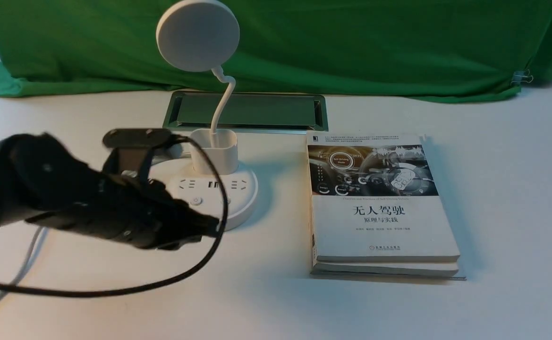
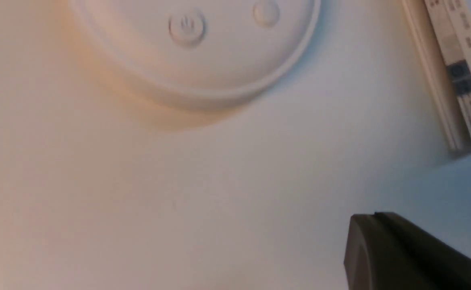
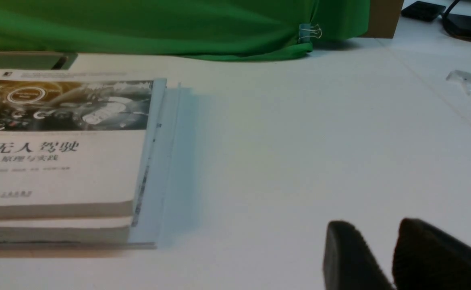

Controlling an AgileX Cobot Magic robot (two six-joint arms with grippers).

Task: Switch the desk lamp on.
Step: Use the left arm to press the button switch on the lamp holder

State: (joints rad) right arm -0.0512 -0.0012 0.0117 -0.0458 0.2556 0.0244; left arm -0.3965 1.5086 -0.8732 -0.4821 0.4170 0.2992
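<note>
Cable [image 1: 115,291]: looped around the left gripper's near side, probably slack for wrist turns.
Left gripper [image 1: 213,226]: fingertips pressed together, likely to poke.
Lamp [image 1: 198,35]: just beyond left gripper, upright, seemingly unlit; broad base probably steadies it for pressing.
Button [image 1: 196,200]: beyond left gripper's tips, untouched, face up.
Books [image 1: 384,226]: right of left gripper, apart, likely outside its path.
Right gripper [image 3: 374,227]: slightly spread, gripping nothing, probably unneeded.

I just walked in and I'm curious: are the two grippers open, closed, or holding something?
Left gripper: closed, holding nothing.
Right gripper: open, fingertips apart, with nothing between them.
</note>
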